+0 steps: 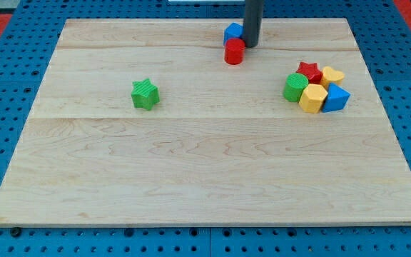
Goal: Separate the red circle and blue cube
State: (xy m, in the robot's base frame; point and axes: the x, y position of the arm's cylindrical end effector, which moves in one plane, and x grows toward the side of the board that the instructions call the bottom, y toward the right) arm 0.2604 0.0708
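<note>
The red circle (234,51) stands near the view's top, a little right of centre, on the wooden board (205,164). The blue cube (232,32) sits directly above it, touching or nearly touching it. My rod comes down from the view's top edge, and my tip (251,45) rests just right of both blocks, against the right side of the red circle and the blue cube. The rod hides part of the blue cube's right side.
A green star (145,93) lies alone at the left. A cluster at the right holds a green circle (295,87), a red star (309,71), a yellow heart (332,76), a yellow hexagon (312,98) and a blue block (336,98). Blue pegboard surrounds the board.
</note>
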